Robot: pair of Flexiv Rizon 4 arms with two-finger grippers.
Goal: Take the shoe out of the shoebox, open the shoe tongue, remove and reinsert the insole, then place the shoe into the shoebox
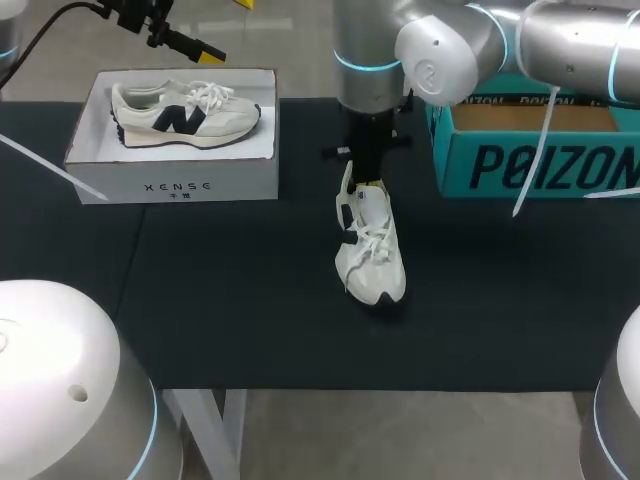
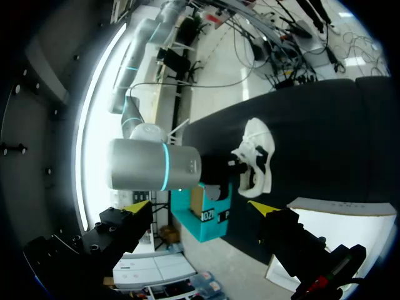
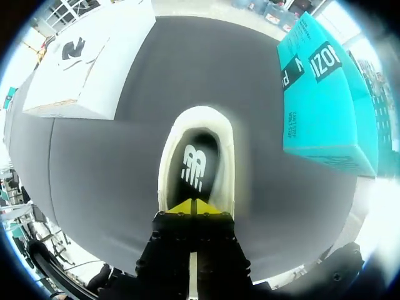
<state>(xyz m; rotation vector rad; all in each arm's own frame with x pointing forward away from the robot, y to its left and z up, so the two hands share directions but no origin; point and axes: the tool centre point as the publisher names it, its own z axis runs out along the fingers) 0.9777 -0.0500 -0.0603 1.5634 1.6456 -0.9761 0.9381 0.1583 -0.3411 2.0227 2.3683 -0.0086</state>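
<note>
Black table mat [image 1: 220,300]: white sneaker [image 1: 372,262] directly beneath your right gripper [image 3: 192,206], tips closed together at the tongue side of the shoe opening; likely opening the tongue, so ease it open slowly, shoe kept planted.

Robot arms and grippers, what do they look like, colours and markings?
The right arm is thick silver-grey rounded segments with glowing cyan rings at the joints. The left gripper and right gripper are blocky black, each with two bright yellow tips. A black cable runs to the left gripper.
</note>
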